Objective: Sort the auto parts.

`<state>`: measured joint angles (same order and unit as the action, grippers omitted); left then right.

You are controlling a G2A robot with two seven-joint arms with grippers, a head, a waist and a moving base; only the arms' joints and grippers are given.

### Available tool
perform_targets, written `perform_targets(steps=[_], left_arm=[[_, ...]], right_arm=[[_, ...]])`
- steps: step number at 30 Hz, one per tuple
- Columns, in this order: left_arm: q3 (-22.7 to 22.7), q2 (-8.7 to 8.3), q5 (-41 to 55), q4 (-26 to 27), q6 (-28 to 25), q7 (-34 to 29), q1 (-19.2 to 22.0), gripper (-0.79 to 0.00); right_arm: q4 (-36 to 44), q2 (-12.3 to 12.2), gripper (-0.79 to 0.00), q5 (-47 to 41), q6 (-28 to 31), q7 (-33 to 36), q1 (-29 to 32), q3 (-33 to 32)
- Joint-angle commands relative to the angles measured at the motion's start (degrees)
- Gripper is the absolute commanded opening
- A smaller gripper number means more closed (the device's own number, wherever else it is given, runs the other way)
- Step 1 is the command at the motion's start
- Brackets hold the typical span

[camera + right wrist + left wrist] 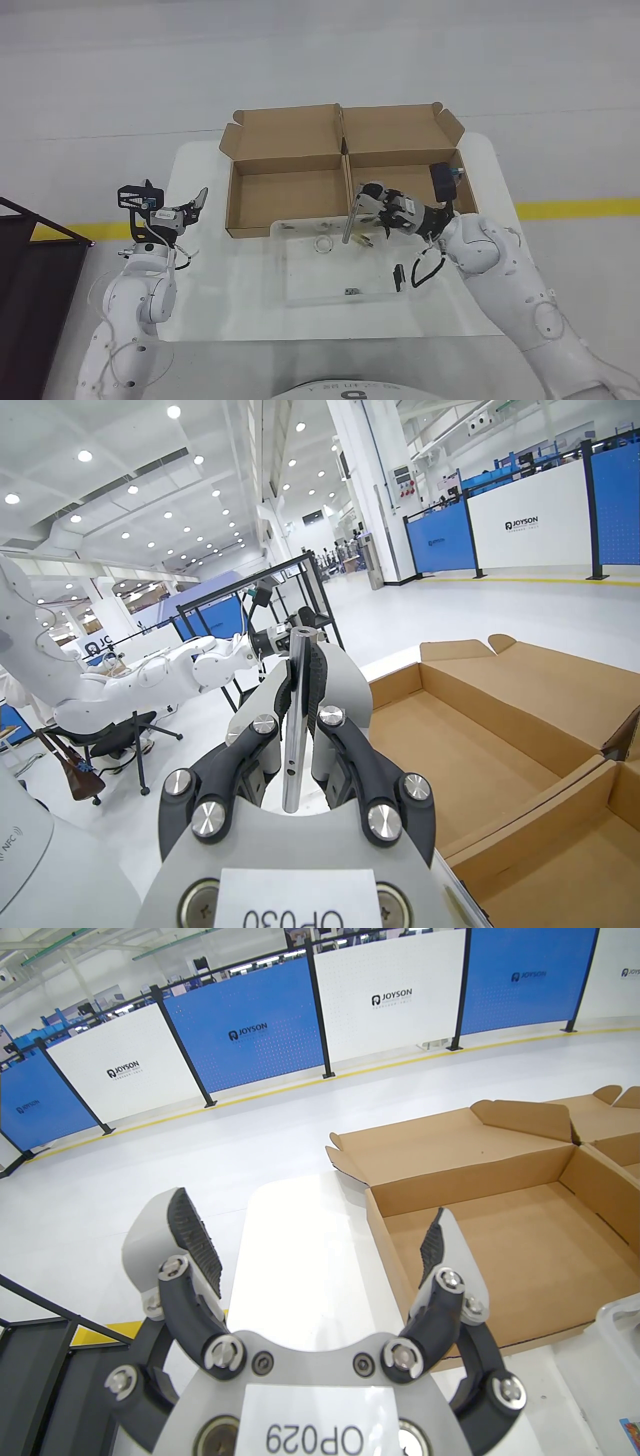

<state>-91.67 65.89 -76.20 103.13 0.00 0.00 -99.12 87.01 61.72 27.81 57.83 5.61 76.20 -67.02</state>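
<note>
Right pincer [301, 672] clamps a metal rod [295, 725] near the cardboard boxes [285, 192]; left pincer [312, 1218] spread apart above the surface [310, 1288].

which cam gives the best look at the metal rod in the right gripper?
Right wrist view: the silver metal rod stands close up, clamped in the right gripper, its side hole visible. Top view shows it as a thin slanted sliver.

Rod [294, 750]: seen in bare silver, unpatterned.
Boxes [285, 190]: seen in plain brown cardboard.
Tray [320, 282]: clear, colourless.
Table [230, 290]: plain white.
Pads [192, 1233]: black, ribbed across.
Floor line [580, 208]: painted yellow.
Panels [250, 1043]: coloured blue and white by turns, dotted all over.
</note>
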Motion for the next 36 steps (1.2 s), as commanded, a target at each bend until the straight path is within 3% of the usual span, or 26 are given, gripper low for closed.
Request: perform_targets(steps=[1, 9, 14, 18, 25, 36], left_arm=[[0.0, 0.00, 0.0, 0.0, 0.0, 0.0, 0.0, 0.000], [0.0, 0.00, 0.0, 0.0, 0.0, 0.0, 0.0, 0.000], [0.0, 0.00, 0.0, 0.0, 0.0, 0.0, 0.0, 0.000], [0.0, 0.00, 0.0, 0.0, 0.0, 0.0, 0.0, 0.000], [0.0, 0.00, 0.0, 0.0, 0.0, 0.0, 0.0, 0.000], [0.0, 0.00, 0.0, 0.0, 0.0, 0.0, 0.0, 0.000]], right_arm=[[0.0, 0.0, -0.785, 0.0, 0.0, 0.0, 0.0, 0.0], [0.4, 0.1, -0.785, -1.6, -0.7, -0.5, 0.6, 0.6], [0.1, 0.4, -0.785, -11.0, 0.2, -0.9, 0.7, 2.6], [0.8, 0.6, -0.785, -23.5, 0.2, -0.4, -0.2, 5.0], [-1.0, 0.5, -0.785, -45.2, 0.2, 7.4, -2.9, 6.7], [-3.8, 1.3, -0.785, -52.8, 0.2, 15.8, -4.3, 5.9]])
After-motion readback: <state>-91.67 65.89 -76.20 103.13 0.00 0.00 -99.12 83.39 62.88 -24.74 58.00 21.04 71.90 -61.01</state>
